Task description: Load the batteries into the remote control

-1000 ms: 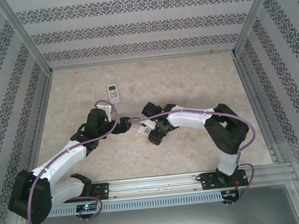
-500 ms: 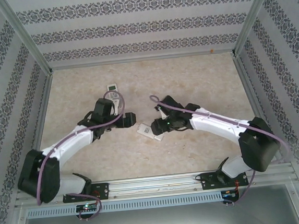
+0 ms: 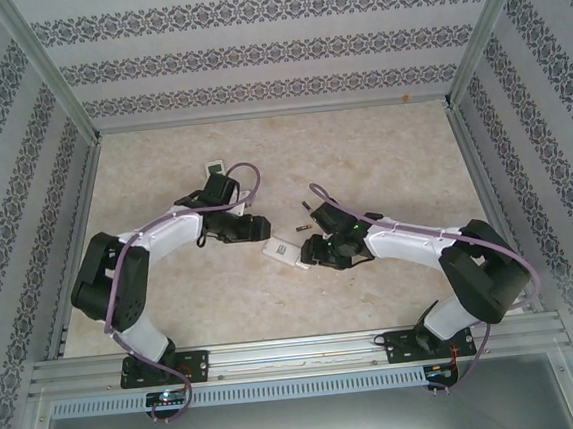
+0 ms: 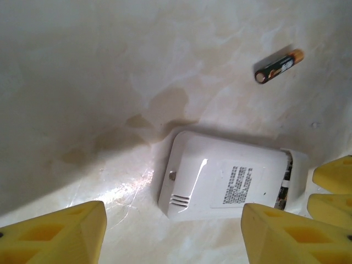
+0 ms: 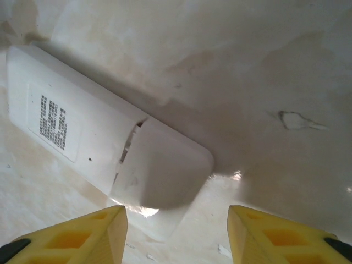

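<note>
Right wrist: right gripper [image 5: 175, 220] hangs open above the remote [image 5: 71, 132], cover [image 5: 165, 170] ajar, left gripper [image 4: 173, 212] open too; left wrist: a nudge could roll away the battery [image 4: 279, 65] at the remote's one o'clock.

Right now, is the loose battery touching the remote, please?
No, the battery lies on the table apart from the remote.

Our arms bend inward; left gripper [image 3: 255, 227] and right gripper [image 3: 310, 260] point down near each other, jaws apart.
</note>
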You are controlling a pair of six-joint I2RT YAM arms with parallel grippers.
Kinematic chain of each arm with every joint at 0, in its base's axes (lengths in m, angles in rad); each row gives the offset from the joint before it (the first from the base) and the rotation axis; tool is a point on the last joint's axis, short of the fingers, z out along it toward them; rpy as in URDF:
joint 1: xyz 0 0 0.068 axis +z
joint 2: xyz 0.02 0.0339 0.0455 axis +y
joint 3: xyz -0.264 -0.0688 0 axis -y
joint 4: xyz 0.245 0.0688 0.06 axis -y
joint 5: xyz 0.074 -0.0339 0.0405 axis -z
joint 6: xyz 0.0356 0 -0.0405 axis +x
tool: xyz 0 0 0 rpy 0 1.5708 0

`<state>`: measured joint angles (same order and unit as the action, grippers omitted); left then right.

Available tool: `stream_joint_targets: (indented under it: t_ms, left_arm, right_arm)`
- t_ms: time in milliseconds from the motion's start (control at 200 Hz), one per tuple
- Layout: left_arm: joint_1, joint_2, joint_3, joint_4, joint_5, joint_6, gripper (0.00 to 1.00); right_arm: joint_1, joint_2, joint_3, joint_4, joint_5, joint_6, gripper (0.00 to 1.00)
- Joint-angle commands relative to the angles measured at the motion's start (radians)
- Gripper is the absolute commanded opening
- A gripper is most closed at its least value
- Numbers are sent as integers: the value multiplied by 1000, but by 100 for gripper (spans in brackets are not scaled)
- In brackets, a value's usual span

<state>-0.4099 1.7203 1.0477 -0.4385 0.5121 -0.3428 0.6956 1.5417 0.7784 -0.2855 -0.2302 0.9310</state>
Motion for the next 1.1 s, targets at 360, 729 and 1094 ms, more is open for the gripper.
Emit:
stream_joint_targets:
  t_ms: [360,729,1094]
  left_arm:
    - [11,127,90,-127,157,62,60]
    - [5,188,122,-175,183,67,43]
    - [2,201,135,-203,175,78,42]
  right_arm:
    - [25,52,8,-62,0,6,44]
    - [68,73,47,-187,50,-53,41]
    - [125,141,116,-240,77,-87,42]
